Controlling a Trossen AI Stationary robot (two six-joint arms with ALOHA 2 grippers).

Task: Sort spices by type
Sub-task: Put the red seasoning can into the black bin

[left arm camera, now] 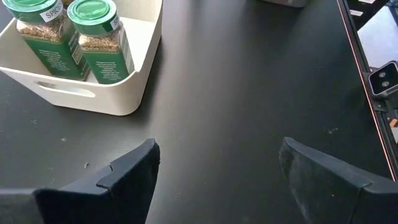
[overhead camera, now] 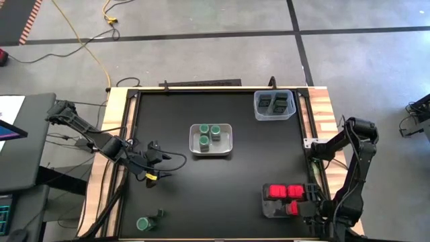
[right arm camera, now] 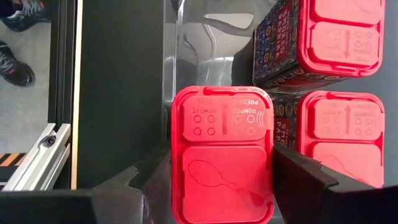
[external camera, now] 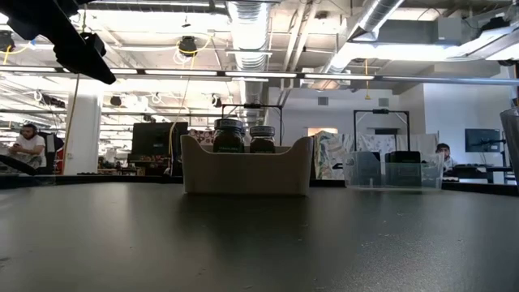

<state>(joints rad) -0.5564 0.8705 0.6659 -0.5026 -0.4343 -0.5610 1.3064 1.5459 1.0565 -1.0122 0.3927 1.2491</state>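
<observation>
My right gripper (right arm camera: pixel 217 180) is shut on a red-lidded spice box (right arm camera: pixel 222 155) over the dark tray (overhead camera: pixel 272 210) at the near right. Two more red boxes (right arm camera: pixel 339 134) (right arm camera: pixel 342 31) stand in that tray beside it. The white tray (overhead camera: pixel 228 149) at mid-table holds three green-lidded jars (overhead camera: pixel 203 141); two of them show in the left wrist view (left arm camera: pixel 99 37). My left gripper (left arm camera: pixel 217 180) hovers open over bare table left of the white tray, holding nothing. A lone green-lidded jar (overhead camera: pixel 143 224) stands on the table near the front left. My right gripper pinches the red box between its two fingers, one on each long side just below the lid (right arm camera: pixel 177 186). The fingers come steeply from above. The box stands upright with its lid up; its bottom is hidden, so whether it rests on the tray cannot be told.
A clear tray (overhead camera: pixel 256 107) with dark tins stands at the far right corner. A small dark thing (overhead camera: pixel 160 214) sits beside the lone jar. Open black tabletop lies between the white tray and the red boxes. Raised rails edge the table.
</observation>
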